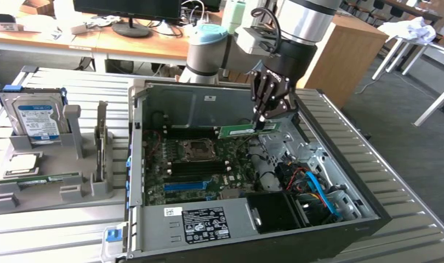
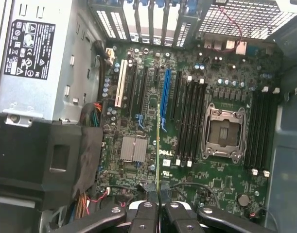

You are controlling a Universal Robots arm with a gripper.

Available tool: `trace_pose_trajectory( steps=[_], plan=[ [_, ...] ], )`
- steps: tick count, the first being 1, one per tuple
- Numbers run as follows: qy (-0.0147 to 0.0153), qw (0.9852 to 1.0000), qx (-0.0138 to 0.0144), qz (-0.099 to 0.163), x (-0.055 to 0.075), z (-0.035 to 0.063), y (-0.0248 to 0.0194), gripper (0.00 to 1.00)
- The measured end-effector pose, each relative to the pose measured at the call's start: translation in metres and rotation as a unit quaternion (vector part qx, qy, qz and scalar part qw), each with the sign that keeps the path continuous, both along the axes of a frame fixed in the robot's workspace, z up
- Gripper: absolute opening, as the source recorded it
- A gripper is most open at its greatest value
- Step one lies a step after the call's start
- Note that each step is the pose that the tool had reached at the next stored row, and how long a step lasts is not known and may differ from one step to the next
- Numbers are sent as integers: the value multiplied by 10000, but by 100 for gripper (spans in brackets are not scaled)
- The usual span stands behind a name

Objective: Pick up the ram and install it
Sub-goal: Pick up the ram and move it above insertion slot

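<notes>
Our end effector (image 1: 261, 123) is clenched on the ram (image 1: 244, 131). Its dark fingers pinch the green stick from above, nearer the end on the exterior view's right, so most of the stick runs out toward the exterior view's left. The ram is held level on its long edge, with the white sticker facing the camera. It sits inside the open computer case (image 1: 339, 156), above the motherboard (image 1: 200, 170) and just to the exterior view's right of the processor socket (image 1: 195, 149). We cannot tell whether its lower edge touches anything.

In the wrist view the end effector (image 2: 159, 213) shows two black fingers (image 2: 144, 216) pressed against the ram (image 2: 158, 145). We see the ram edge-on there, as a thin line reaching out over the motherboard (image 2: 206, 187). It runs alongside a blue slot (image 2: 164, 92) and near the rows of black memory slots (image 2: 189, 121). The processor socket (image 2: 224, 132) lies beyond those slots, with a second bank of slots (image 2: 260, 128) on its far side.

Further out, the power supply (image 1: 200, 222) with its black label fills the near corner of the case. The case stands on a slatted metal table (image 1: 46, 230). On the exterior view's left a grey holder (image 1: 39, 194) carries a hard drive (image 1: 33, 118) standing upright and a small square processor chip (image 1: 23, 163).
</notes>
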State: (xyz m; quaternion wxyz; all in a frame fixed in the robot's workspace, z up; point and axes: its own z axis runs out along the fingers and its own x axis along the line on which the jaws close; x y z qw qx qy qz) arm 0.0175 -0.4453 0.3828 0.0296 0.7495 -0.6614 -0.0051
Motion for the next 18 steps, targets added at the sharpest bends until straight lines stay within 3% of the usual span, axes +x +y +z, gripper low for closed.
trace_pose_trajectory(
  steps=[4, 9, 14, 18],
  plan=[
    [0, 10000, 0, 0, 21, 0, 1, 13],
    [0, 10000, -2, -70, 24, -2, 32, 13],
    [0, 9994, -7, -344, 28, -10, 38, 13],
    [0, 9977, -6, -684, 28, -22, 38, 13]
  ],
)
